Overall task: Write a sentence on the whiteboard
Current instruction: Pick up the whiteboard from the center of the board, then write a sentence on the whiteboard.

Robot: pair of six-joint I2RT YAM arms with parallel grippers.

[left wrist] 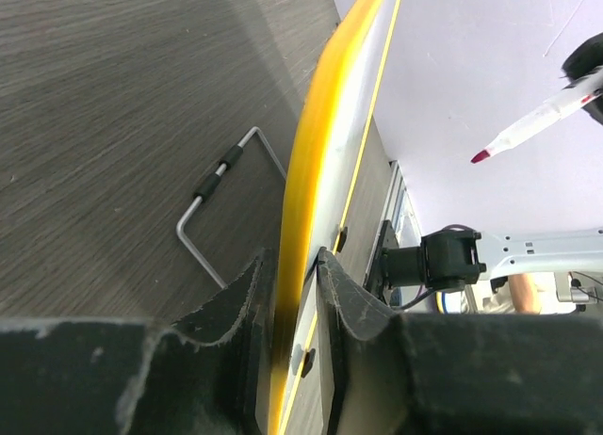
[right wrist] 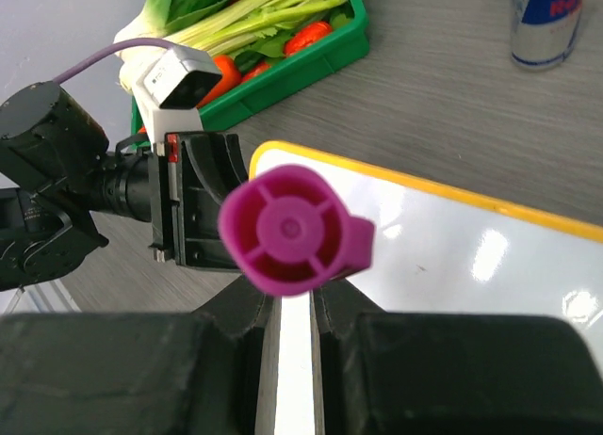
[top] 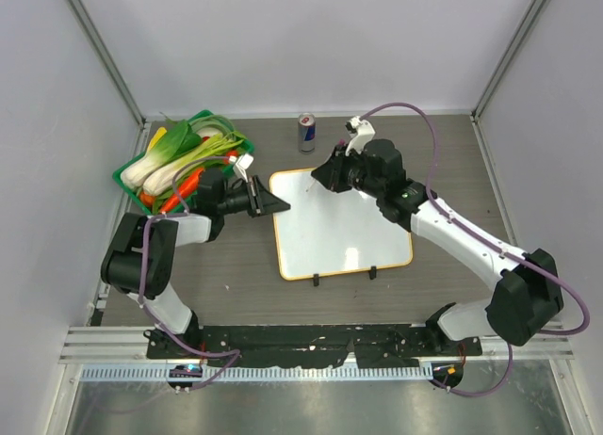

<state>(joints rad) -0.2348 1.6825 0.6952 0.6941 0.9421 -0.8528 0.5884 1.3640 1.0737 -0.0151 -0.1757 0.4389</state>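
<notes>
The whiteboard (top: 344,230) is held up over the table's centre, with an orange-yellow rim and a blank white face. The sentence is not in view. My left gripper (top: 281,206) is at the board's left edge. In the left wrist view its jaws (left wrist: 292,261) straddle the yellow rim (left wrist: 316,162) and are closed on it, one finger under the board and one on top. My right gripper (top: 320,176) hovers over the board's upper left corner, shut on a marker (right wrist: 292,230) with a magenta end. The marker's red-pink tip (left wrist: 482,156) hangs above the white face.
A green basket (top: 127,176) of vegetables stands at the back left, just behind the left arm. A drink can (top: 306,132) stands behind the board. Two black clips (top: 373,272) sit on the board's near edge. A bent wire stand (left wrist: 212,185) lies on the table under the board.
</notes>
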